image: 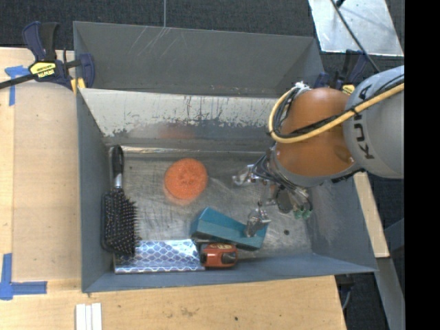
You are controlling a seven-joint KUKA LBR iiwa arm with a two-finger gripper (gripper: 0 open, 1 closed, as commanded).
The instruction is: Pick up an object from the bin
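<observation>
- Surface: the grey metal bin [206, 275] has a scuffed, pale-worn floor, and dark vertical streaks run down its back wall (a dark floor lies beyond that wall).
- Landmark: a round orange scouring pad [185, 180] lies near the middle of the floor.
- Left of the pad: a black hairbrush [118, 218], handle toward the back wall.
- Below and right of the pad: a teal block [221, 225], tilted, with the gripper [251, 198] above its right end.
- Fingers [260, 218]: spread apart with nothing between them; the nearer one is at the block's right end, though contact cannot be judged.
- Below the pad: a blue patterned sheet [165, 254] along the front wall.
- Partly hidden: a small orange-and-black thing [218, 254] is tucked under the block, its kind unclear.
- Right of the pad: the wrist's orange cover [313, 136] hides that corner of the floor.
</observation>
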